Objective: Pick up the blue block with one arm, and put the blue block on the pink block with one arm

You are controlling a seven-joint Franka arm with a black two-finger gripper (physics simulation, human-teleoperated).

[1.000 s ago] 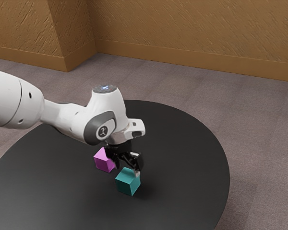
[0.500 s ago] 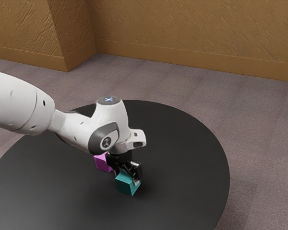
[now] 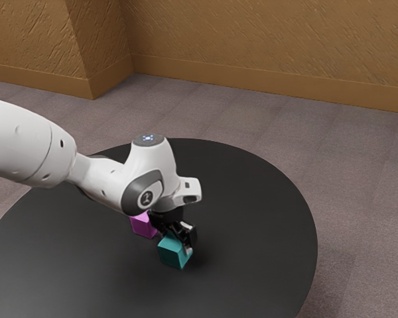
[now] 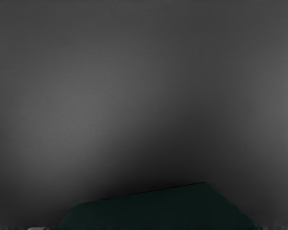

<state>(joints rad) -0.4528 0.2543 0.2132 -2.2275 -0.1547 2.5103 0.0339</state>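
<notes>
Blue block sits lower centre under my gripper; I can't tell whether the jaws grip it. Grasping step, I judge. Next: a firm hold, then lift.

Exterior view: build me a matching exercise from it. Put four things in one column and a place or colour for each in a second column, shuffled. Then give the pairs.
Things
1. blue block
2. pink block
3. gripper
4. table

Descriptions
A. black and round, carrying both blocks
B. partly hidden behind the white arm
C. blue-green, on the table right under the gripper
D. black, at the arm's end, low over a block

Pairs: 1-C, 2-B, 3-D, 4-A
</notes>
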